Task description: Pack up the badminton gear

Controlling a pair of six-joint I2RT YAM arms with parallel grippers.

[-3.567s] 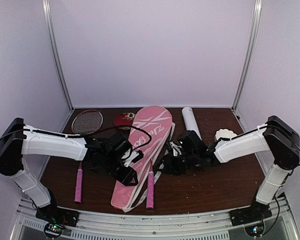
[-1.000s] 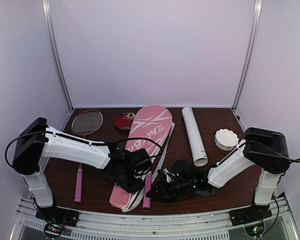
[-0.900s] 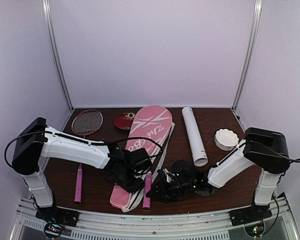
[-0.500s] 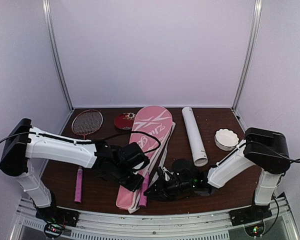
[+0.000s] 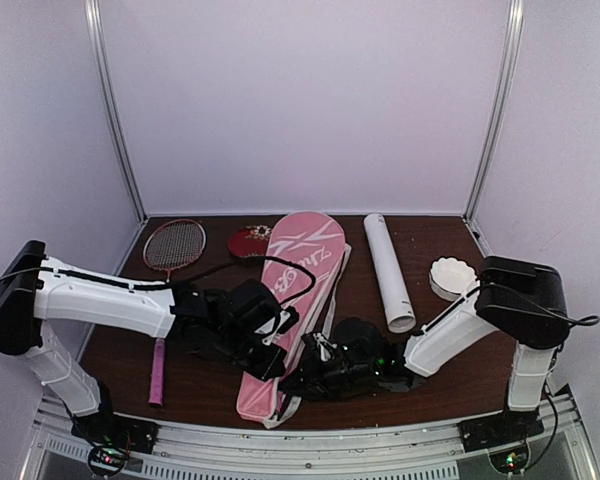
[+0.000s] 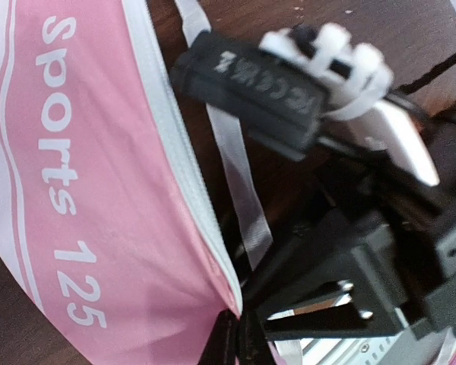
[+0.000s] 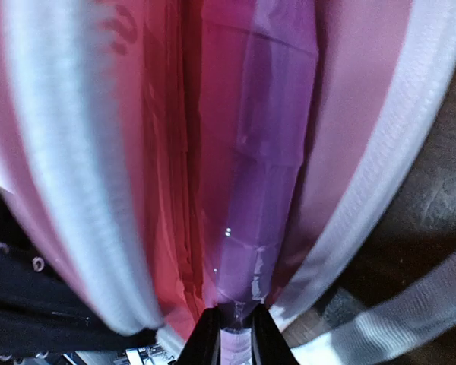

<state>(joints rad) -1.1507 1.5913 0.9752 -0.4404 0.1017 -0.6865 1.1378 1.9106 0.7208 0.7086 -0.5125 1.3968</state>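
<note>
Nearest, left gripper (image 6: pixel 234 342) pinched the pink racket-shaped fabric bag (image 5: pixel 300 260) at its hem; right gripper (image 7: pixel 229 331) clamped a thin racket's pink handle (image 7: pixel 270 175) inside. A slipping hem could jam that handle. Beyond, second pink-handled racket (image 5: pixel 175 244) lay on desk (image 5: pixel 450 385).

pink bag (image 5: pixel 298 262): we are dragging its near end rightward
racket handle (image 7: pixel 270 175): we are pushing it inside with the right gripper (image 7: pixel 234 327)

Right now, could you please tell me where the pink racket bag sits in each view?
Top external: pink racket bag at centre, running near to far.
Left wrist: the bag fills the left half.
Right wrist: the bag fills most of the frame.
Shared landmark: its white edge trim.
</note>
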